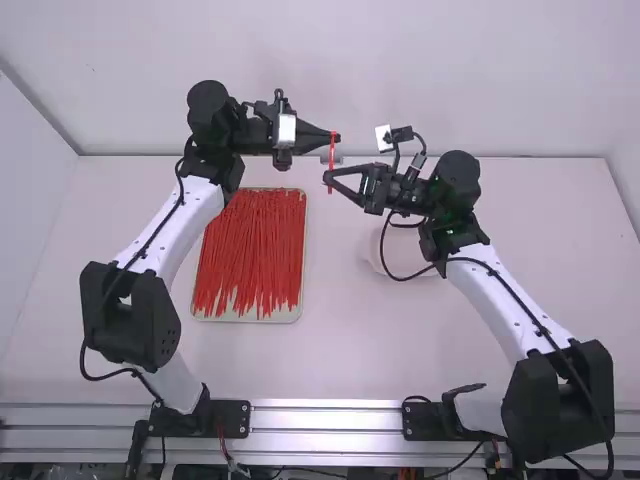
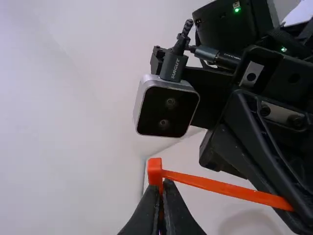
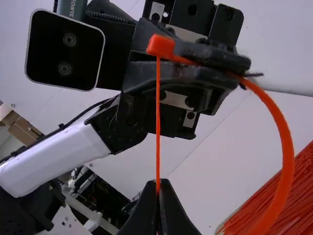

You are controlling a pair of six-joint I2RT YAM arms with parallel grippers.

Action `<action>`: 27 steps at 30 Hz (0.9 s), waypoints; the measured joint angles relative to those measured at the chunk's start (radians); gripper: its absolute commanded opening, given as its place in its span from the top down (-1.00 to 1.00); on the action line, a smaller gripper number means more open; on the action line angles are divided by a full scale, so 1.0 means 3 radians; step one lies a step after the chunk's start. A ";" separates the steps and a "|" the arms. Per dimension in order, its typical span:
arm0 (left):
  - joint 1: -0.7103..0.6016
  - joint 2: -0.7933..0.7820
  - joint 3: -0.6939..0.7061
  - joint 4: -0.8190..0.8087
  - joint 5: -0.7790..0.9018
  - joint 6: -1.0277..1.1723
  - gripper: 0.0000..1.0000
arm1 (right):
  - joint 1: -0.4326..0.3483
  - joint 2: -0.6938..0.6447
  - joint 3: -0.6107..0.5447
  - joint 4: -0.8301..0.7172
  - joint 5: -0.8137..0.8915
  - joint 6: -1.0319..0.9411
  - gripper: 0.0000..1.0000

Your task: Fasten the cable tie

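Note:
A red cable tie (image 1: 331,158) hangs in the air above the table's far middle, held between both grippers. My left gripper (image 1: 334,140) is shut on it just behind its square head (image 2: 154,168), and the strap (image 2: 220,186) runs off toward the right arm. My right gripper (image 1: 328,179) sits just below and is shut on the thin tail (image 3: 157,122). In the right wrist view the strap (image 3: 283,142) curves in a loop from the head (image 3: 160,45), and the tail rises straight up to the head.
A beige tray (image 1: 246,317) heaped with many loose red cable ties (image 1: 255,250) lies left of centre under the left arm. A white object (image 1: 376,255) stands on the table beneath the right arm. The near table is bare.

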 measured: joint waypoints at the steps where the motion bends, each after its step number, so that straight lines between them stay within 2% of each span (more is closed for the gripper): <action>1: 0.0000 0.0000 0.0000 0.0000 0.0011 0.0005 0.96 | 0.0000 -0.0001 0.0000 0.0015 -0.0003 -0.0005 1.00; 14: 0.0000 0.0000 0.0000 0.0075 0.0056 0.0001 0.95 | -0.0039 0.0000 -0.0005 0.0099 -0.0005 0.0097 1.00; 27: 0.0000 0.0000 0.0000 0.0198 0.0022 -0.0374 0.96 | -0.0041 0.0000 -0.0005 0.0100 0.0042 0.0178 1.00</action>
